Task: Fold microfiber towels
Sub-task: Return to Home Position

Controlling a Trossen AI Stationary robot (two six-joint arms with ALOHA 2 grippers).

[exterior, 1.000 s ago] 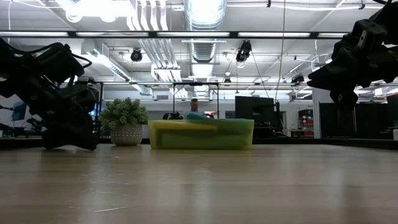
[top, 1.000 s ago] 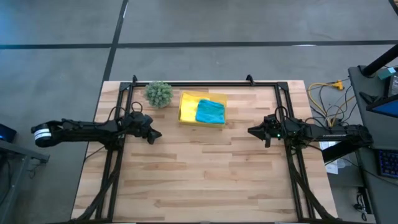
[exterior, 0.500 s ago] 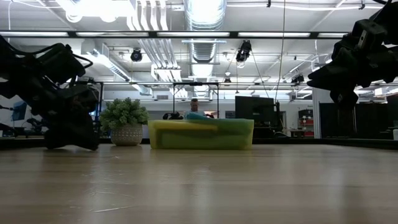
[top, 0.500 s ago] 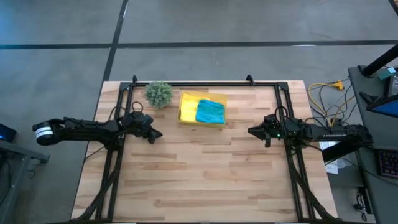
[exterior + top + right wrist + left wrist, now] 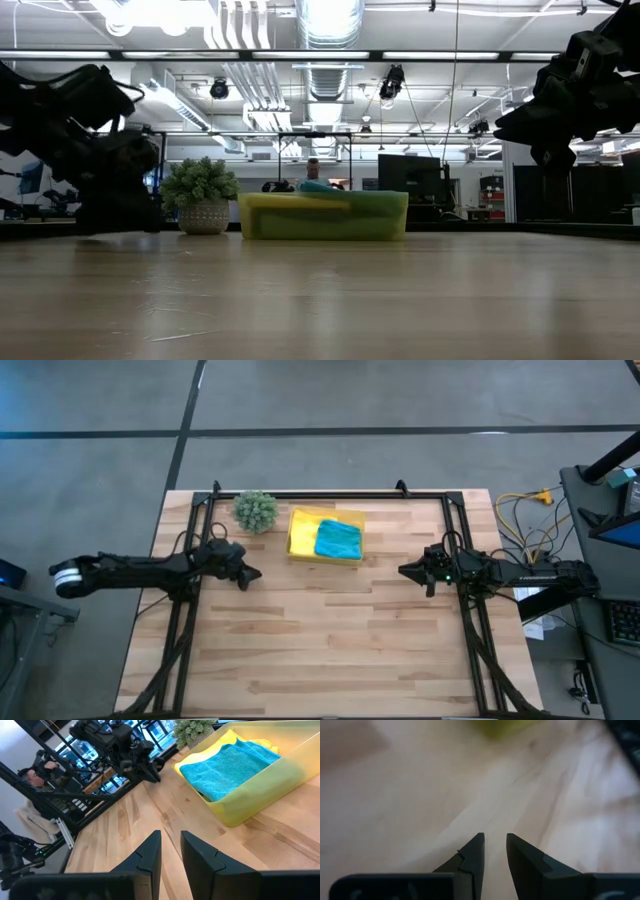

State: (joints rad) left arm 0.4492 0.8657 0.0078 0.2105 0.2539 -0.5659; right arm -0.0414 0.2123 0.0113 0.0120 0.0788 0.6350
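Note:
A folded teal towel (image 5: 338, 540) lies on top in the yellow tray (image 5: 300, 545) at the table's far middle; it also shows in the right wrist view (image 5: 232, 765). A yellow towel (image 5: 264, 742) peeks out from under it. No lime green or bright blue towel shows. My left gripper (image 5: 252, 575) is shut and empty, low over the table to the left of the tray. My right gripper (image 5: 404, 571) is shut and empty to the right of the tray, above the table, pointing toward the tray.
A small spiky green plant in a pot (image 5: 256, 510) stands just left of the tray. Black frame rails (image 5: 190, 610) run along the table's left, right and far sides. Bare wood (image 5: 320, 640) fills the table's near half. A person (image 5: 30, 775) sits beyond the table.
My left gripper has shifted slightly and tipped a little, with its underside now more level in the low view. The towels and the tray have stayed where they were.

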